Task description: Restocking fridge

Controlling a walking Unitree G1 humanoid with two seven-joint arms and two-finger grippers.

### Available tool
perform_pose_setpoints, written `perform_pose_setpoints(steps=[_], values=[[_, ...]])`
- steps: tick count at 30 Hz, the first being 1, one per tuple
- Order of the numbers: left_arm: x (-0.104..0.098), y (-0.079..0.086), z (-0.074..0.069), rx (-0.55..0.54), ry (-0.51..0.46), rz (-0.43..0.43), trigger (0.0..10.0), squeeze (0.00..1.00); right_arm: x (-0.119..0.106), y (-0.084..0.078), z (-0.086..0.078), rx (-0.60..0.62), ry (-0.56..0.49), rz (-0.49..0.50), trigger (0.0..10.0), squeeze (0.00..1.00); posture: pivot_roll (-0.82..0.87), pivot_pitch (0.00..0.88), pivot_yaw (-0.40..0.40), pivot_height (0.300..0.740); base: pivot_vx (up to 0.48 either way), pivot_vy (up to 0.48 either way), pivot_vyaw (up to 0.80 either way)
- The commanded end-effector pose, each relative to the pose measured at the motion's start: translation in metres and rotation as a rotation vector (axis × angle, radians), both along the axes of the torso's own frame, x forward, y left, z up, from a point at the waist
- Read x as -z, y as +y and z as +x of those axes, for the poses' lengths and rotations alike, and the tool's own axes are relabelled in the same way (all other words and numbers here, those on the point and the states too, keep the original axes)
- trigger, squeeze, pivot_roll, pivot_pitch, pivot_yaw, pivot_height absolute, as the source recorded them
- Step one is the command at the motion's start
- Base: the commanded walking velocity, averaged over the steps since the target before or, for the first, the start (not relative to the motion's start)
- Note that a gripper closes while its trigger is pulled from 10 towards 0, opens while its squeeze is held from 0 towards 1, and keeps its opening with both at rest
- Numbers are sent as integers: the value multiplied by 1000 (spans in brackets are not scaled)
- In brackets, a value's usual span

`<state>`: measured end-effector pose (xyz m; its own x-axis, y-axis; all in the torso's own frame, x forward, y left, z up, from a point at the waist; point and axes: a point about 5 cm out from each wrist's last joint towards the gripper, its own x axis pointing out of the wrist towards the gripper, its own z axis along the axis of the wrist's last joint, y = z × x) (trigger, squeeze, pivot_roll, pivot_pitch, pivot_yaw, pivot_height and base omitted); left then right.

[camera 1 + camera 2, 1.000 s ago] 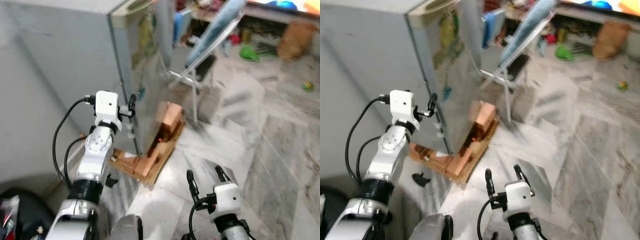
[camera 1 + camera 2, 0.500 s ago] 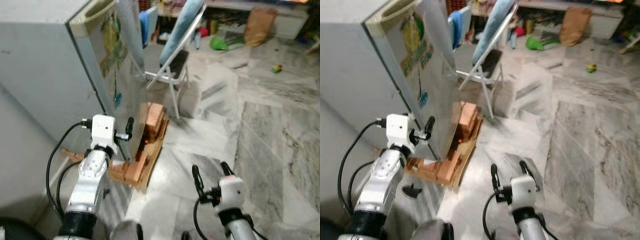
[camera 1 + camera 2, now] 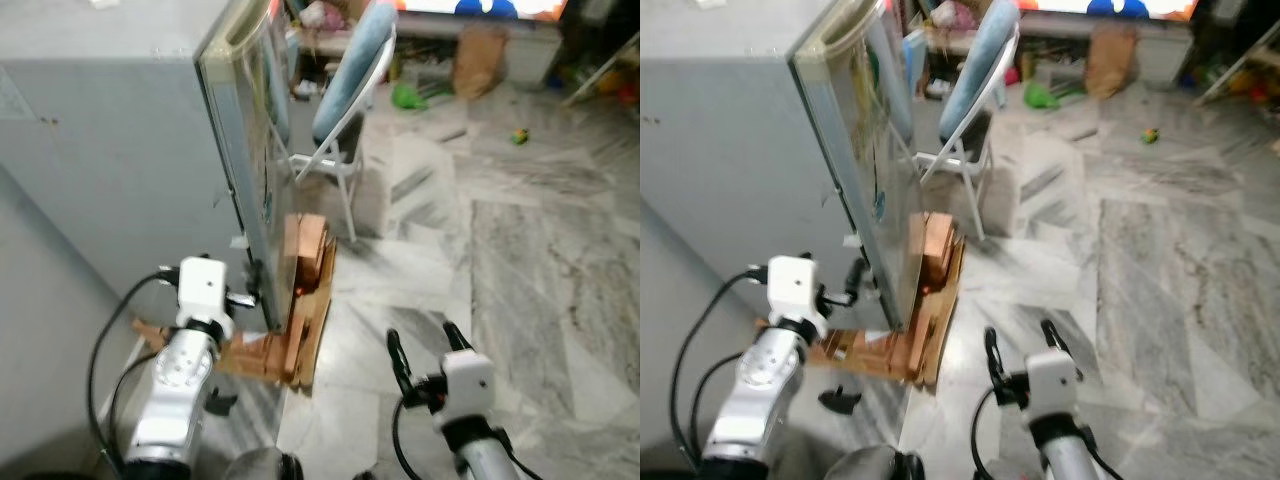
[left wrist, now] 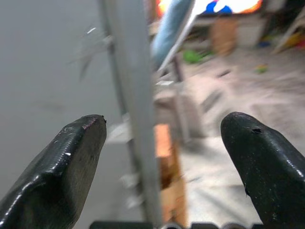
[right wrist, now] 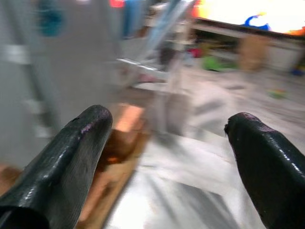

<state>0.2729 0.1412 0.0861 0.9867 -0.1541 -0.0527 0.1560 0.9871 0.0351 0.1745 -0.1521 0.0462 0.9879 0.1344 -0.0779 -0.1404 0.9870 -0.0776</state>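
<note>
left eye view: a grey marble floor [image 3: 520, 250] with dark veins runs across a cluttered room. the grey fridge [image 3: 130, 170] stands at the left, its door [image 3: 255, 150] seen almost edge-on, resting on a stack of orange bricks and cardboard [image 3: 300, 300]. a folding chair [image 3: 345, 120] with a blue seat back leans just beyond the door. farther off are a brown paper bag [image 3: 480, 60] and a green toy [image 3: 408, 96] on the floor. the left gripper [image 3: 255, 285] is raised at the lower edge of the door, fingers near that edge; contact cannot be told. the right gripper [image 3: 425, 345] hangs low over the floor, its two fingers spread apart and holding nothing.

right eye view: the same scene, with a small black object [image 3: 840, 400] lying on the floor beside the left arm, near the cardboard.

left wrist view: the two black fingers [image 4: 62, 171] stand wide apart with the thin edge of the fridge door [image 4: 133, 109] running between them, not pinched. the grey fridge side lies to one side, the bricks and blurred chair beyond.

right wrist view: the fingers [image 5: 66, 162] are wide apart and empty, looking across blurred floor toward the bricks and the chair legs.
</note>
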Motion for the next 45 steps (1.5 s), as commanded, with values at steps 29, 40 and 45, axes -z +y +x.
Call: perform_pose_setpoints(steps=[29,40,45], values=[[-27,2,15,-37,-117,1,10000,0,-33,-4,97,-33,-87,11,10000,0,86,46,2,740,221,0,-21],[-23,4,24,-99,-100,-4,10000,0,-31,-6,85,-24,-77,-2,10000,0,61,76,4,740,24,0,0],[-17,7,40,-133,-68,-20,10000,0,-31,-9,66,-36,-26,40,10000,0,51,91,-14,740,0,0,0]])
